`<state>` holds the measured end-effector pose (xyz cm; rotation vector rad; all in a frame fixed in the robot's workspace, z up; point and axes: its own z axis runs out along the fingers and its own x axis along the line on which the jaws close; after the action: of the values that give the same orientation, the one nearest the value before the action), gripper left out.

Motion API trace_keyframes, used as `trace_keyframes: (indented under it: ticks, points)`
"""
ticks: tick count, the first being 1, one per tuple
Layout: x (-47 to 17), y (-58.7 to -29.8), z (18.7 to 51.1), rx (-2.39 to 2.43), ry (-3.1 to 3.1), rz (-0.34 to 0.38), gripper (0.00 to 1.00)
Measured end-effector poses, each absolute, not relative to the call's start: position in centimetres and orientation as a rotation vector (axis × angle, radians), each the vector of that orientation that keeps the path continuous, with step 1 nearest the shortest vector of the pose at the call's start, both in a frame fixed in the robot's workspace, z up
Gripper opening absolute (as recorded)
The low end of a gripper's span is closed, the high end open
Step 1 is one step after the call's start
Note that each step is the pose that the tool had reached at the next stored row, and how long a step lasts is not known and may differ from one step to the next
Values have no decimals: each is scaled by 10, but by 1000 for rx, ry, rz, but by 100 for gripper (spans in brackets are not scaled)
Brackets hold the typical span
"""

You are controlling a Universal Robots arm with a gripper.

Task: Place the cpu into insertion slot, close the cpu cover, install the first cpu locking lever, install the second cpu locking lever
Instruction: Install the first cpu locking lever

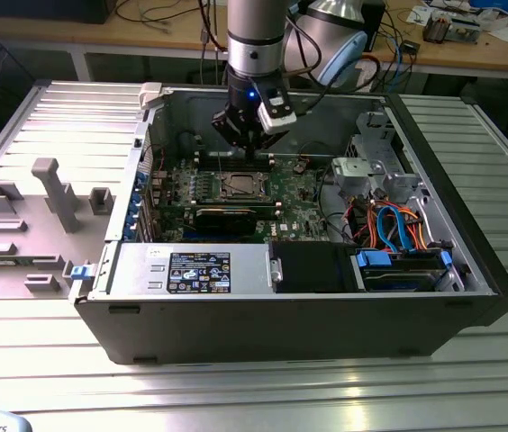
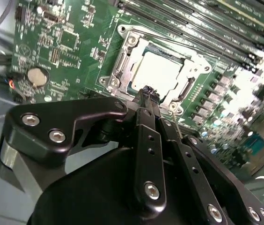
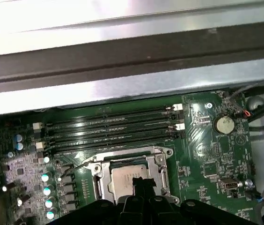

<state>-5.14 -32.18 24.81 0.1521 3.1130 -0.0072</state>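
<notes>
Wooden workbenches littered with cables run along the back of the room, and in front of them a ribbed metal table carries an open black desktop computer case lying on its side. A grey moulded fixture tray lies on the table just beside the case, on the exterior view's left. Inside the case, the green motherboard lies flat, with a silver power supply box along the near wall and a bundle of blue and orange cables on the exterior view's right. The grey robot arm reaches straight down into the case. The black two-finger gripper hangs just above the board at the edge of the insertion slot, a square socket with a silver metal rim. The fingers are drawn together at the tips; nothing is pinched between them. The small flat square cpu with a silver-grey metal top is seated in the slot. The cpu cover, a thin silver frame plate with a cut-out centre, lies flat around the chip. Long black memory slots run parallel beside the socket, and a round silver coin battery sits well apart from it.
</notes>
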Motion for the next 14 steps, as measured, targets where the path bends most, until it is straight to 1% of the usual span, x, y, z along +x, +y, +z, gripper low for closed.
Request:
trace_keyframes:
  ticks: [2, 14]
  points:
    - [-51, -322, 248, 33, 3120, -7, 11]
    - [-72, -324, 247, 22, 3120, -6, 11]
